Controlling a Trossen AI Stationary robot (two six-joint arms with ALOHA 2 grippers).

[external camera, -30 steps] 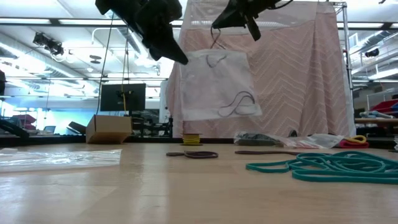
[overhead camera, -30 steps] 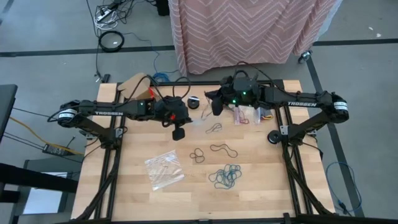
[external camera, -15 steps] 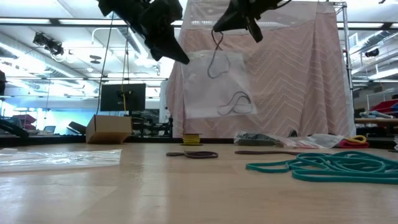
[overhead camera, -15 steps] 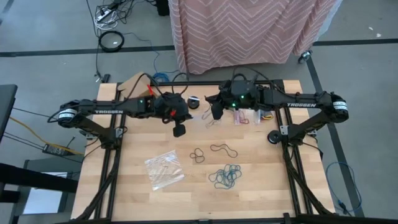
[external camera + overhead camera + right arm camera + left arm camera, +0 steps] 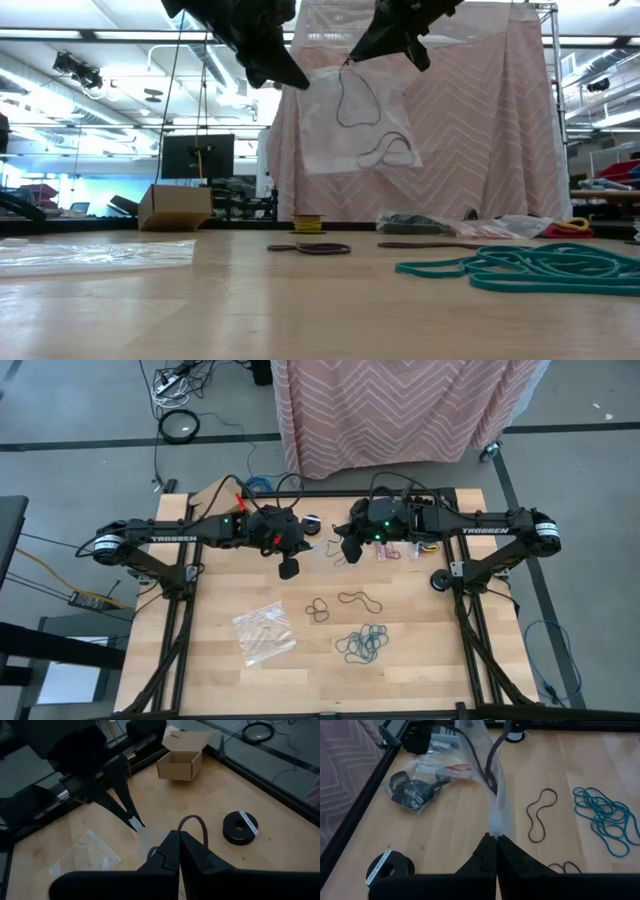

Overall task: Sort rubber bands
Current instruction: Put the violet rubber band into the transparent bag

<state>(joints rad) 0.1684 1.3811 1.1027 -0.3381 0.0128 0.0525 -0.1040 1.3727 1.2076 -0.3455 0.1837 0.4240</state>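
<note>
Rubber bands (image 5: 362,644) mostly lie loose in teal, brown and black groups on the table (image 5: 420,660), while the right gripper holds a dark band and the left gripper, fingers clamped together, holds up a clear bag (image 5: 355,125) already containing a few, so sorting looks partly done.

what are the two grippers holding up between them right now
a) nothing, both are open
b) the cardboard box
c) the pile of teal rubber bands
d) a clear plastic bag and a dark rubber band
d: the right gripper is shut on a dark rubber band and the left gripper on a top corner of a clear plastic bag hanging above the table, with dark rubber bands inside it.
</note>
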